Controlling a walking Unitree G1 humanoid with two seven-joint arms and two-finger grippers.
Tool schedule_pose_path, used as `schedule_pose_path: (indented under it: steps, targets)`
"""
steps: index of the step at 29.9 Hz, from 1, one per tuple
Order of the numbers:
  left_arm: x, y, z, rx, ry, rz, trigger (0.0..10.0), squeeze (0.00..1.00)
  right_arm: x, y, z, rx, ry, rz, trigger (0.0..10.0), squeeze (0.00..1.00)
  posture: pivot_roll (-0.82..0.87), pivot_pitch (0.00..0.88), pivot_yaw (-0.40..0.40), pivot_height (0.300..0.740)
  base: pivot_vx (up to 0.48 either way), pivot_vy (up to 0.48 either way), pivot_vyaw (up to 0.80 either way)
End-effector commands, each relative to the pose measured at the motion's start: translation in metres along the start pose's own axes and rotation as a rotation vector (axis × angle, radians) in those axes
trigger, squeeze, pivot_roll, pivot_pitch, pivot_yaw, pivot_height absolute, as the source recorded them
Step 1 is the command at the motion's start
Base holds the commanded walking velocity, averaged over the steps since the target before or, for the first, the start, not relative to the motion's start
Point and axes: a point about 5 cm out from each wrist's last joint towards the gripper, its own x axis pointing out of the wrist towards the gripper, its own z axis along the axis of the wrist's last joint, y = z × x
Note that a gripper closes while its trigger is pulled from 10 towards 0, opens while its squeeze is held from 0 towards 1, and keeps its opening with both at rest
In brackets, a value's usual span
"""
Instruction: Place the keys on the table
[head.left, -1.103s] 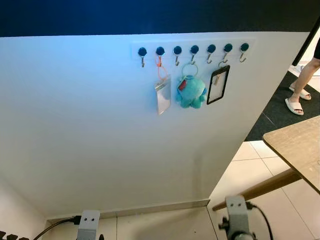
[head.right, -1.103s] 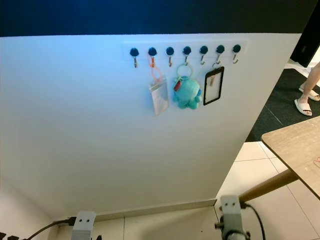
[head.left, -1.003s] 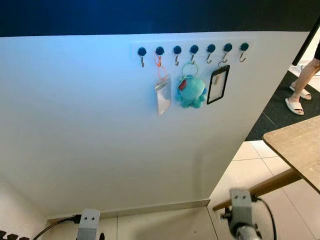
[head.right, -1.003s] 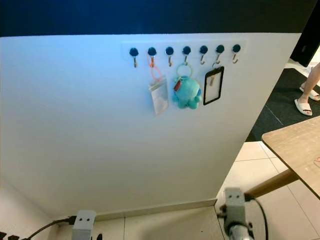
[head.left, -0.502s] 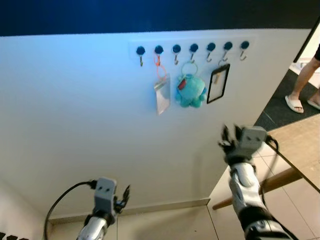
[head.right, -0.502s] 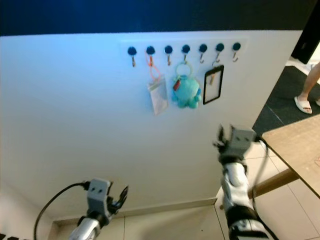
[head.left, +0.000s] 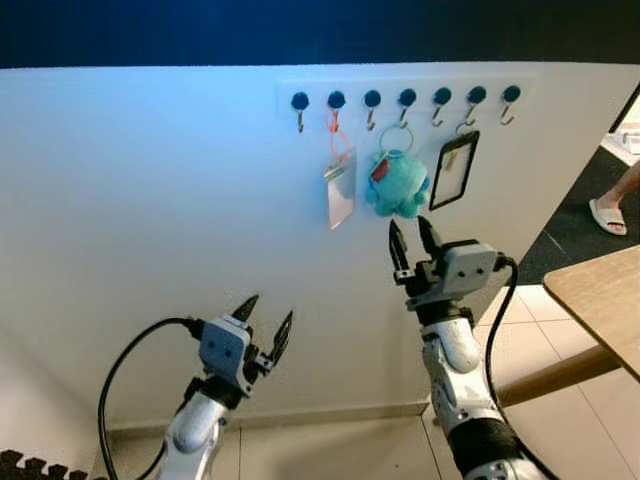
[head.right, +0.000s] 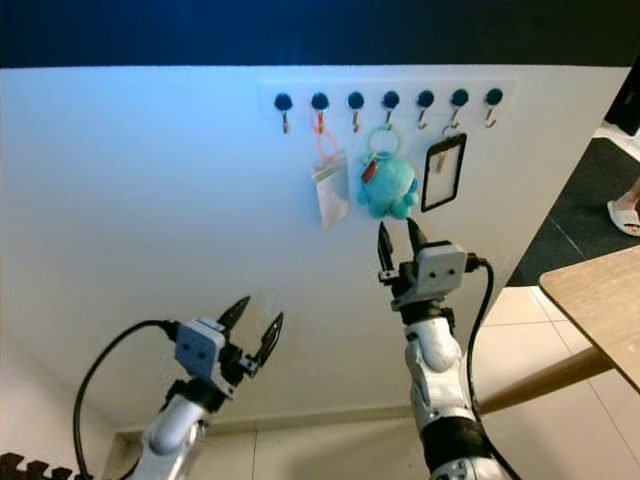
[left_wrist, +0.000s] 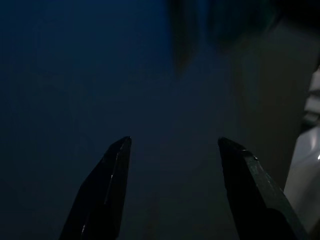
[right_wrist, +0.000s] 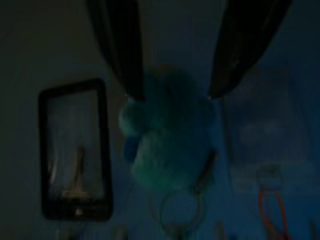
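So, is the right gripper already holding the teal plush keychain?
No, the open right gripper is just below the teal plush keychain, which hangs from its hook.

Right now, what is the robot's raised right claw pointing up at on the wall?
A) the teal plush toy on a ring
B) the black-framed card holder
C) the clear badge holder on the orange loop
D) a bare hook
A: the right claw, fingers open, sits just below the teal plush toy, and its wrist view frames that toy between the two fingers.
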Motion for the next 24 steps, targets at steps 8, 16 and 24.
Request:
schedule_pose_path:
  steps: [8,16,24]
  targets:
    - [0.012,-0.006,0.022,-0.012,-0.069,-0.021,10.0,0.0,0.011,0.0,0.012,-0.001,-0.023,-0.025,10.0,0.0,0.03,0.056,0.0,0.74,0.0,0.0,0.0]
    - [0.017,-0.024,0.042,-0.048,-0.097,-0.168,10.0,0.0,0.024,-0.002,0.021,-0.021,-0.028,-0.039,10.0,0.0,0.03,0.063,-0.005,0.74,0.0,0.0,0.0]
    - [0.029,-0.034,0.06,-0.074,-0.148,-0.216,10.0,0.0,0.03,-0.004,0.028,0.012,-0.055,-0.079,10.0,0.93,0.03,0.065,-0.003,0.74,0.0,0.0,0.0]
